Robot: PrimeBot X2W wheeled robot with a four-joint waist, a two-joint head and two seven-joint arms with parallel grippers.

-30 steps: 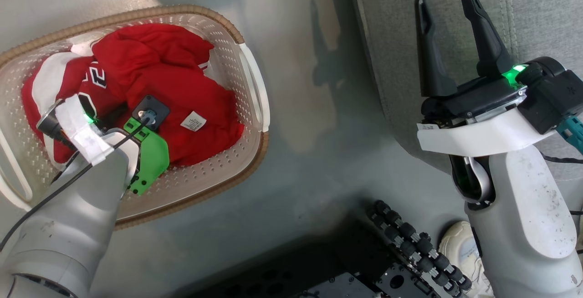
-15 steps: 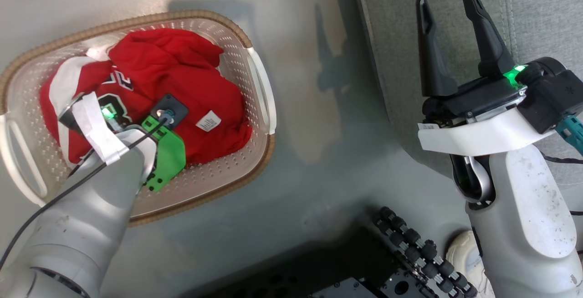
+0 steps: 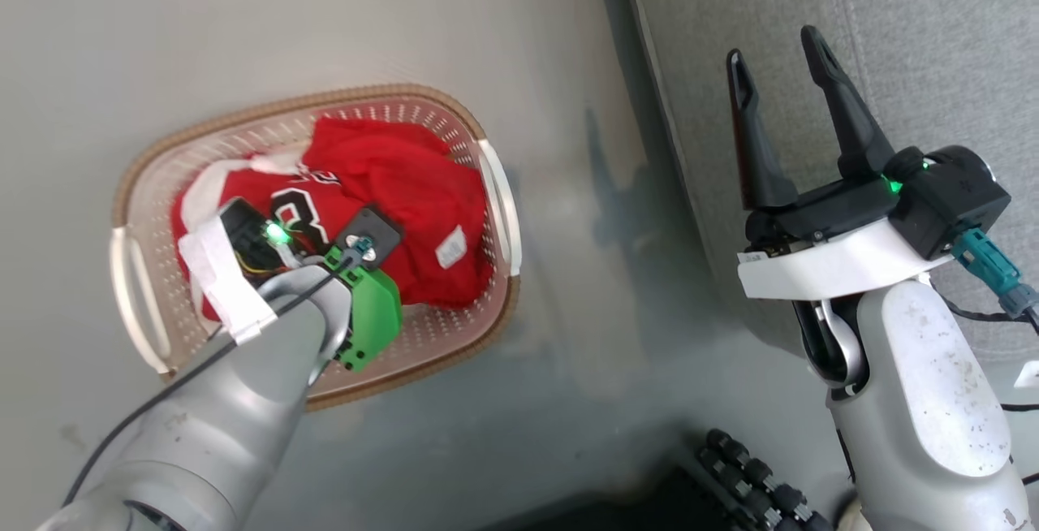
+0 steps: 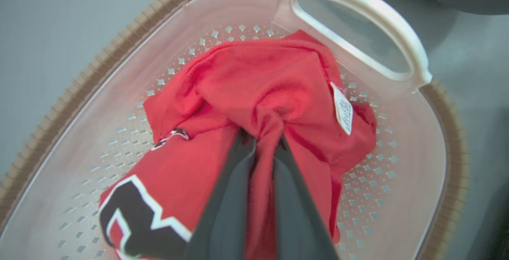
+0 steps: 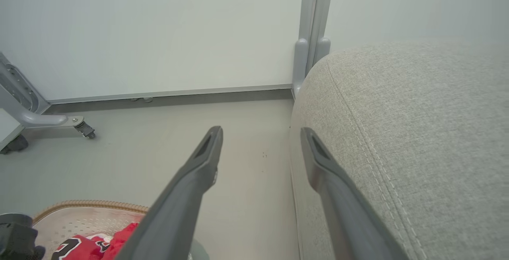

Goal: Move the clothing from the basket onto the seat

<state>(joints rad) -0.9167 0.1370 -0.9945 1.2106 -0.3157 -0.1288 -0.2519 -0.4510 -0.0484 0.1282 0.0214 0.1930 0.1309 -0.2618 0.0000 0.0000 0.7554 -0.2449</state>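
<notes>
Listing what lies before me, item by item.

Item: my left pincer (image 4: 264, 136), inside the basket (image 4: 99, 65). Its jaws are drawn nearly together on a bunched fold of the clothing (image 4: 254, 73), and red cloth is squeezed between the two dark fingers.

Item: the clothing, red, heaped in the middle of the basket, all of it within the brown rim. A black numeral edged in white shows on the part nearest my left wrist. A small white tag (image 4: 342, 109) lies on the side towards the basket's white handle (image 4: 358, 5).

Item: the basket, cream, perforated, standing on the grey floor (image 3: 243, 19).

Item: the seat (image 3: 893, 28), grey upholstery with a stitched seam. It is to the right of the basket and apart from it, with a strip of floor between.

Item: my right pincer (image 3: 773, 44), well to the right of the basket, at the seat's edge. Its jaws are spread wide, with nothing between them.

Item: a pale wall panel (image 5: 159, 33) beyond the basket, with a grey castor foot (image 5: 85, 130) at its base.
</notes>
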